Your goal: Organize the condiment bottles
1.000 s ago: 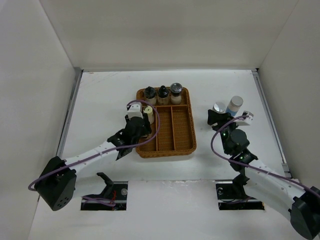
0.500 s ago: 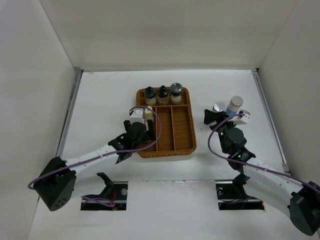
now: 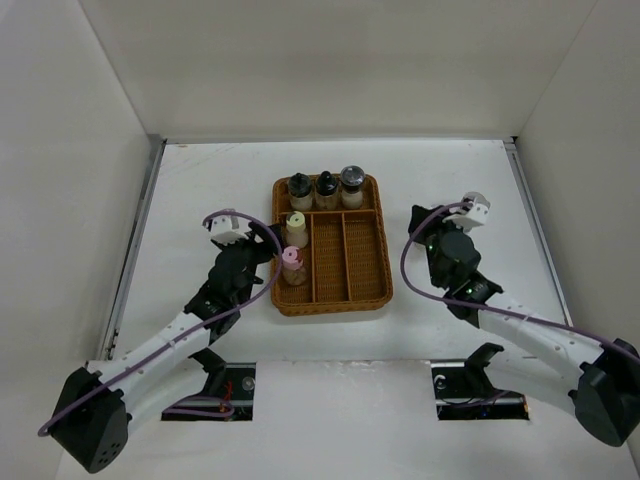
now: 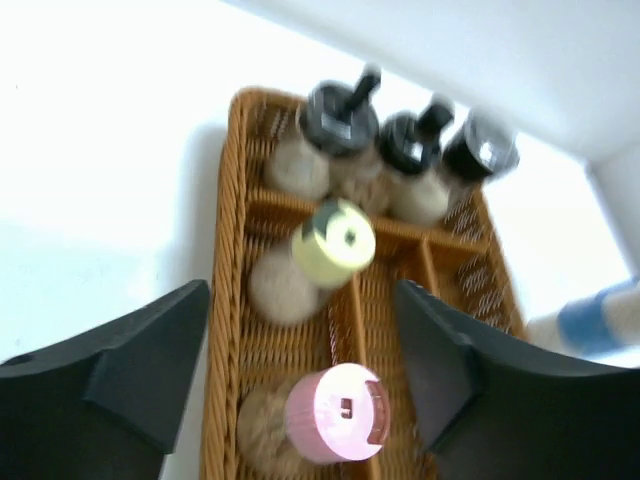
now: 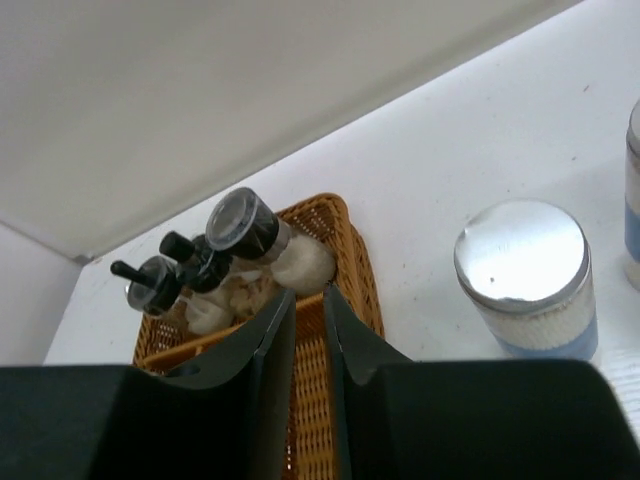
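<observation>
Top: holding the left gripper (image 3: 268,246) wide and empty beside the wicker tray (image 3: 362,255).
Left wrist: hovering over the yellow-capped bottle (image 4: 333,240) and pink-capped bottle (image 4: 338,412) in the left compartment, with the dark-capped bottles (image 4: 405,145) behind.
Right wrist: pinching the right gripper (image 5: 308,292) nearly closed on nothing, facing a silver-capped bottle (image 5: 525,275) on the table (image 5: 440,150).

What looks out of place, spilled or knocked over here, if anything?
Nothing looks spilled or knocked over. One thing stands out: two silver-capped bottles stand on the table outside the wicker tray, while the other five bottles sit inside its compartments.
</observation>
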Robot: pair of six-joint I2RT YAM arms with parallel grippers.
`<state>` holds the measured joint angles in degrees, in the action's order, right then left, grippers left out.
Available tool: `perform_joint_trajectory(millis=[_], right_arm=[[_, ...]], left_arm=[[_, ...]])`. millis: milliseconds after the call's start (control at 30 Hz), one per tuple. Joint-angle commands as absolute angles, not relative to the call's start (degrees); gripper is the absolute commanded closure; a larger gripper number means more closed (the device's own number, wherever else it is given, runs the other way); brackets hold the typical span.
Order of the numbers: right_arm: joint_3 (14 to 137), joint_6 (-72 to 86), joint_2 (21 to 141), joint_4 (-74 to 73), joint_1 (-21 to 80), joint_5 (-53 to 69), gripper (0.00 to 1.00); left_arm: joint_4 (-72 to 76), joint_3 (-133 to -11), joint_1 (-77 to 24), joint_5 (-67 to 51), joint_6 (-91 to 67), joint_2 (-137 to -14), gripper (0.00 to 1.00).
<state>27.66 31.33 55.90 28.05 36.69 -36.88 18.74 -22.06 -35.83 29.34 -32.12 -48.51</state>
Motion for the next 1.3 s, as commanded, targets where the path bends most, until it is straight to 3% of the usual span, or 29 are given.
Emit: perform_joint_trajectory(millis=[0, 100, 233, 367, 667, 1000, 1100, 1267], right_arm=[[34.7, 27.2, 57.5, 22.5, 37.3, -42.4, 0.74], [37.5, 25.1, 58.7, 18.8, 36.8, -45.5, 0.58], [42.0, 20.0, 61.1, 12.8, 35.6, -50.1, 0.28], [45.3, 18.6, 64.8, 6.1, 32.7, -51.1, 0.17], [46.8, 20.2, 70.7, 5.3, 26.1, -47.6, 0.11], [47.4, 23.7, 78.8, 5.7, 25.1, -42.6, 0.13], [47.0, 23.9, 80.3, 8.2, 24.7, -41.7, 0.19], [46.8, 22.2, 79.2, 11.2, 24.9, -43.4, 0.47]], left_arm=[[32.6, -19.0, -33.2, 29.7, -35.3, -48.1, 0.35], [38.0, -16.8, -29.9, 29.4, -39.8, -49.8, 0.47], [42.0, -13.0, -25.1, 26.5, -42.9, -50.5, 0.48], [43.4, -8.8, -21.9, 25.4, -45.4, -50.9, 0.47], [45.3, -8.7, -21.1, 24.3, -46.3, -54.6, 0.46], [45.3, -9.0, -21.0, 24.0, -47.0, -56.3, 0.45], [45.4, -9.1, -21.0, 23.4, -47.1, -56.9, 0.45], [46.3, -9.1, -21.0, 23.4, -47.1, -57.9, 0.45]])
